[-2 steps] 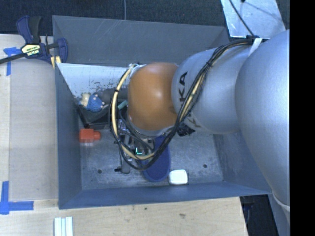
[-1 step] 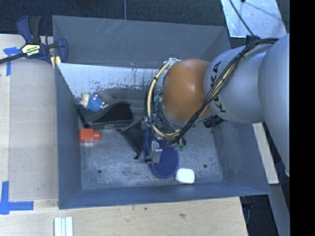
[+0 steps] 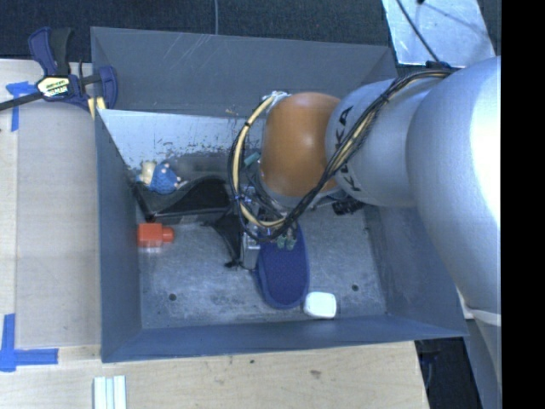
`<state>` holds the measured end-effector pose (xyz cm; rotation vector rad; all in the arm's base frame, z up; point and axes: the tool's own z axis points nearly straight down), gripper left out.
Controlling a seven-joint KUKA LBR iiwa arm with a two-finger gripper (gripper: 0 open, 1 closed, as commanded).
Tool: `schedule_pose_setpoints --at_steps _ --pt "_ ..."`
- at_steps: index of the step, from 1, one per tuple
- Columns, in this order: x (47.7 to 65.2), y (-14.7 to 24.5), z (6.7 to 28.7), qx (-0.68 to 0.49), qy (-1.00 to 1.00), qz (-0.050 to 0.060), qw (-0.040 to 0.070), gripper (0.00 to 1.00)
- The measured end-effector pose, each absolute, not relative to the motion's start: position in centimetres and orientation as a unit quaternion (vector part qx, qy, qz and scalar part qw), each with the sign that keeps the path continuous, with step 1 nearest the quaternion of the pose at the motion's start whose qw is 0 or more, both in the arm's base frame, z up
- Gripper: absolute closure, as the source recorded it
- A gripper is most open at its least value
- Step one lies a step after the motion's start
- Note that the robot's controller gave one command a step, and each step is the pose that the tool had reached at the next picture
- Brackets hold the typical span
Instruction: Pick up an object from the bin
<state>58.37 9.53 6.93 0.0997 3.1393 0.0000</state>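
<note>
Bin [image 3: 115, 271]: grey metal, sloped walls, a few loose bits inside. Tool is down in it, nr mid-floor.
Orange-red block [image 3: 155, 235]: small, well left of tool, flat on the floor, apart from the rest.
Toy [image 3: 160, 175]: small blue/white/yellow figure, left of tool and farther back, by far-left corner, just beside the black item.
Black item [image 3: 192, 198]: flat, dark, angular. Just left of tool, its right end runs up to the tool. Can't tell if touching.
Tool [image 3: 249, 252]: low over the floor, under the orange wrist cover [image 3: 294, 152] and cable loops [image 3: 243, 156]. Apart or together: can't tell, wrist hides it.
Blue oval pad [image 3: 283, 278]: just right of tool and nearer the front wall, its far end tucked under the tool.
White block [image 3: 321, 305]: right of tool, nr front wall, just beside the pad's near end.
Arm [image 3: 426, 135]: big silver-grey link, comes in from the right over the bin's right wall.
Bin floor [image 3: 196, 288]: grey, scuffed and speckled. Dark smears on the far wall.
Beyond bin: dark ground [image 3: 281, 7] behind the far rim.
Pad, looks: deep blue, long oval, lies flat, rounded near end.
</note>
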Motion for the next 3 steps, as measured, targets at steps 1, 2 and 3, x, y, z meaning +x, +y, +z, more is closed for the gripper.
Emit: schedule_pose_setpoints --at_steps 1,2,3 --pt "58.5 9.5 7.1 0.033 0.999 0.000 0.002 1.00" --pt "55.9 9.0 16.5 0.023 1.000 0.001 0.005 1.00" --pt "59.5 11.8 25.8 0.028 1.000 0.001 0.007 1.00"
